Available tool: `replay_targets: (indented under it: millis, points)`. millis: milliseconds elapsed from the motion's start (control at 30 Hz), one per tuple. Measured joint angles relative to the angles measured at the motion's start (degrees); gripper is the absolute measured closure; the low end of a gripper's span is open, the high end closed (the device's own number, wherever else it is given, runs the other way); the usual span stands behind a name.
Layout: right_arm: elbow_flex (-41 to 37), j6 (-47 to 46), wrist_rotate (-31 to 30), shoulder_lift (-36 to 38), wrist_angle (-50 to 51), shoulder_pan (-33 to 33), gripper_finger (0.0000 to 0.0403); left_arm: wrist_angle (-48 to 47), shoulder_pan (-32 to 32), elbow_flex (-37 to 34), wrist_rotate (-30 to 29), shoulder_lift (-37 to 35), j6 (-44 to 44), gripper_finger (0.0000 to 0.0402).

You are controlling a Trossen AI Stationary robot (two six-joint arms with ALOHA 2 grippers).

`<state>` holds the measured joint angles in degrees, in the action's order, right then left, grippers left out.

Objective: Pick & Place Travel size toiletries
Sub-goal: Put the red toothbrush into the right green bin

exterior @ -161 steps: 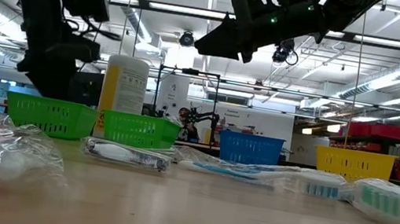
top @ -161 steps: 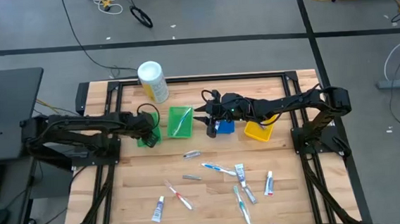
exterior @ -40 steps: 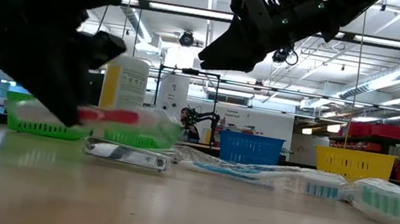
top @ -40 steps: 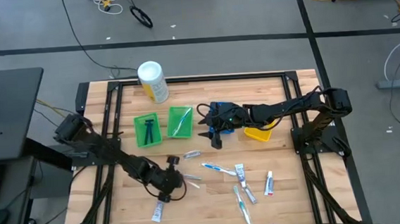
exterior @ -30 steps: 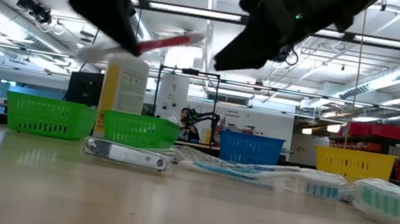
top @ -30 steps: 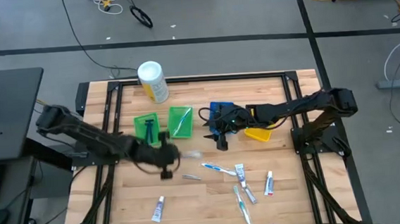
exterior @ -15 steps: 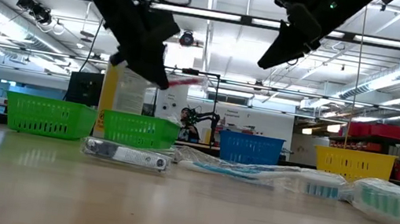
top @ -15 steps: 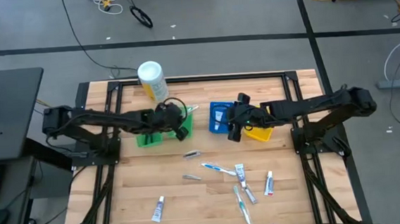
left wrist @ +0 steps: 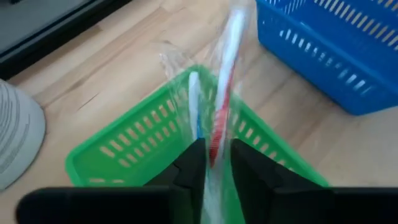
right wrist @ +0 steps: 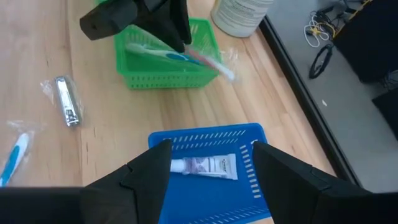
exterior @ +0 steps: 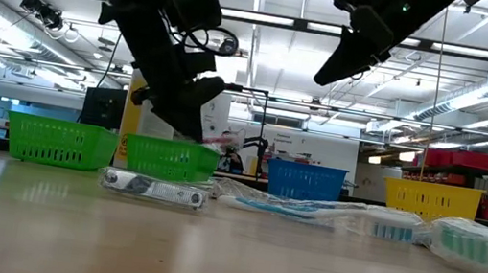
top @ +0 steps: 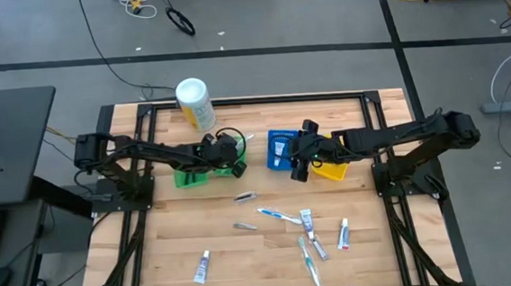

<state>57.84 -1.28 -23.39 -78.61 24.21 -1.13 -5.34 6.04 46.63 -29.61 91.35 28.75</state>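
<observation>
Over the slatted green plastic bin, left gripper hangs low with a clear-wrapped red-handled toothbrush between its fingers; jaws stand narrow, cannot tell if they grip it or have let go. Brush tip sticks out past the bin's rim, a blue-and-white toothbrush lies inside. Right gripper hovers above the blue plastic basket, jaws wide apart and empty; a small white tube lies in that basket. Yellow bin sits just beside the blue one. Other toiletries, tubes and toothbrushes, lie scattered on the wooden table nearer the front. White canister stands at the back edge.
</observation>
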Motion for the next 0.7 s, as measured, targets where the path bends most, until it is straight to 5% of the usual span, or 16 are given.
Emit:
replay_targets:
  millis: [367, 533, 700]
  points:
    - [0.00, -2.95, 2.99, 0.00, -0.02, -0.04, 0.0167, -1.70, 2.33, 0.00, -0.24, 0.00, 2.19, 0.0237]
    - [0.00, -3.89, 2.99, 0.00, -0.02, -0.04, 0.0167, -0.51, 2.70, 0.00, 7.96, -0.02, 2.33, 0.0228]
    - [0.00, -3.89, 2.99, 0.00, 0.00, -0.02, 0.0167, -1.99, 2.91, 0.02, 8.33, 0.66, 2.48, 0.0237]
